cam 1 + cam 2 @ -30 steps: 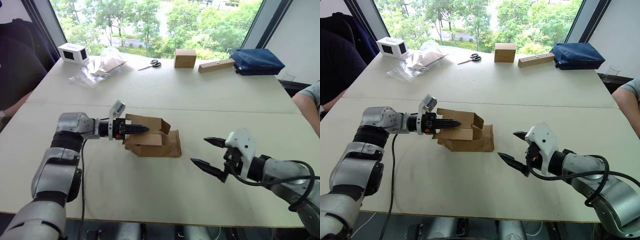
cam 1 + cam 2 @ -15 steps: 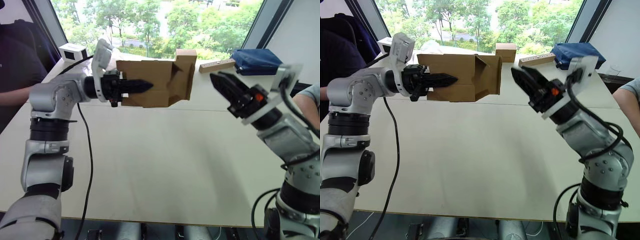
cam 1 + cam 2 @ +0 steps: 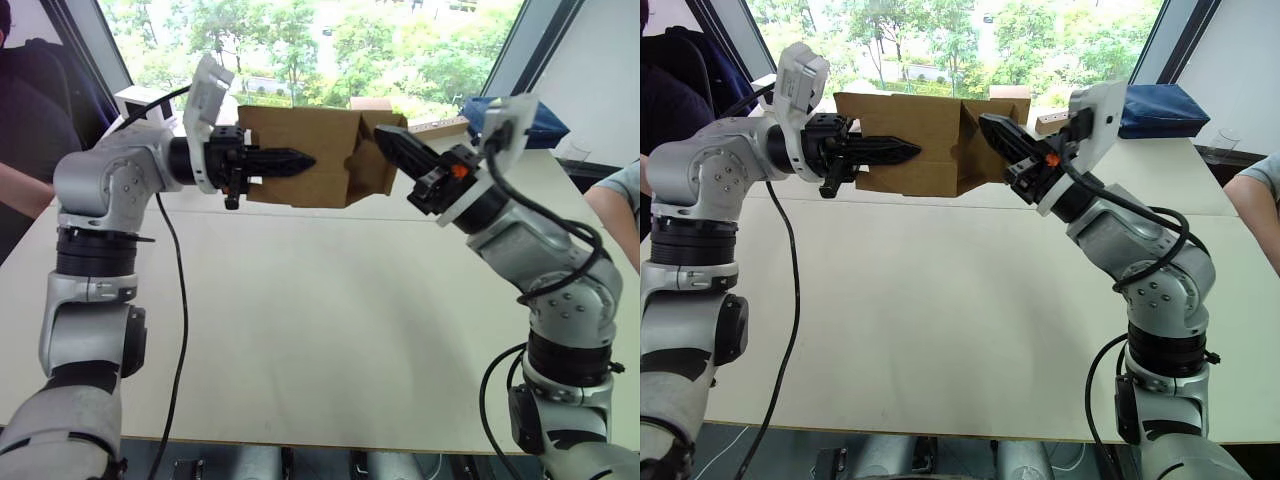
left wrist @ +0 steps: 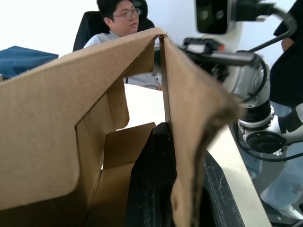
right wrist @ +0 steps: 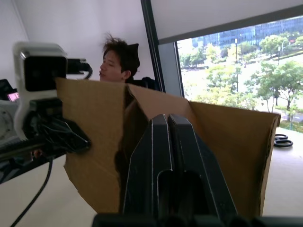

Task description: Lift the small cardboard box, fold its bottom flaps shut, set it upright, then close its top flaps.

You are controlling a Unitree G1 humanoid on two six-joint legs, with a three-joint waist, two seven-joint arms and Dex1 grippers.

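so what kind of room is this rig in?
Likely an office or meeting room used for a lab setup: a wide pale table, big windows onto trees, people seated around, one in an office chair.

A pale table [image 3: 330,330] stands before wide windows [image 3: 330,40] showing sunlit green trees.

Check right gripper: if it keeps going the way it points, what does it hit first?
The small cardboard box. The right gripper, fingers together, points at the box's open flap end, held up by the left gripper. Its tips look at or just inside the flaps; depth is unclear.
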